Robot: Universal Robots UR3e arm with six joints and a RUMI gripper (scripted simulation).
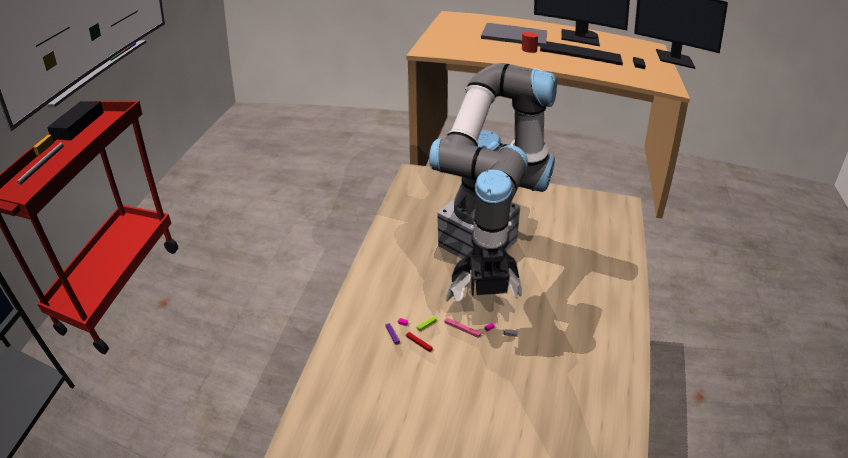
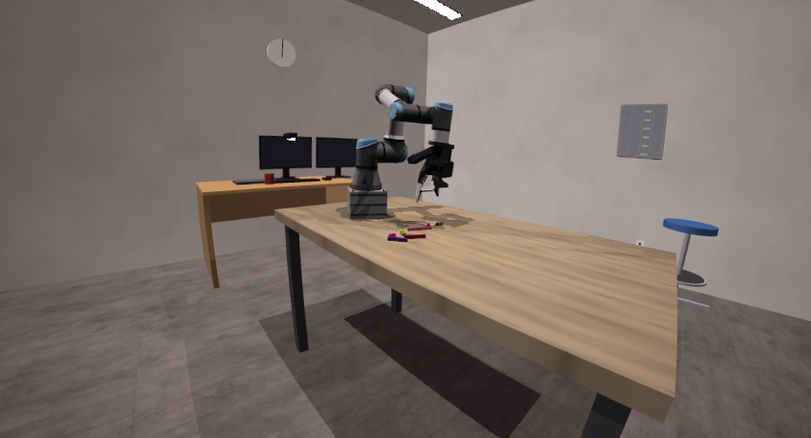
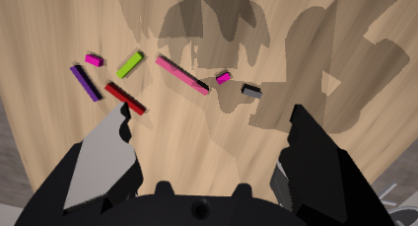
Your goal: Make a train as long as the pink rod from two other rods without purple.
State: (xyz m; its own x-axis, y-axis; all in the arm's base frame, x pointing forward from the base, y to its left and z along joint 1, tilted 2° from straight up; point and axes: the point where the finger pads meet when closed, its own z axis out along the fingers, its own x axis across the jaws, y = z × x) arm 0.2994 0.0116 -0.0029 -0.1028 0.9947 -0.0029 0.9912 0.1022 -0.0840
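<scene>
Several small rods lie flat on the wooden table [image 1: 416,406] [image 2: 540,274]. The pink rod [image 1: 462,327] [image 3: 181,74] [image 2: 419,227] lies in the middle. A magenta rod [image 1: 489,326] [image 3: 223,78] lies just off its right end, and a grey rod [image 1: 509,333] [image 3: 251,91] lies further right. A lime rod [image 1: 426,322] [image 3: 130,64], a red rod [image 1: 418,341] [image 3: 125,98] [image 2: 414,235], a second magenta rod [image 1: 402,321] [image 3: 94,60] and a purple rod [image 1: 392,333] [image 3: 86,82] [image 2: 397,238] lie to the left. My gripper [image 1: 484,292] [image 2: 427,193] [image 3: 209,104] is open and empty, hanging above the table behind the rods.
The arm's grey base block [image 1: 455,230] [image 2: 367,202] stands at the table's far end. A desk with monitors [image 1: 553,61] stands behind, a red cart [image 1: 89,215] to the left, and a blue stool [image 2: 690,227] beside the table.
</scene>
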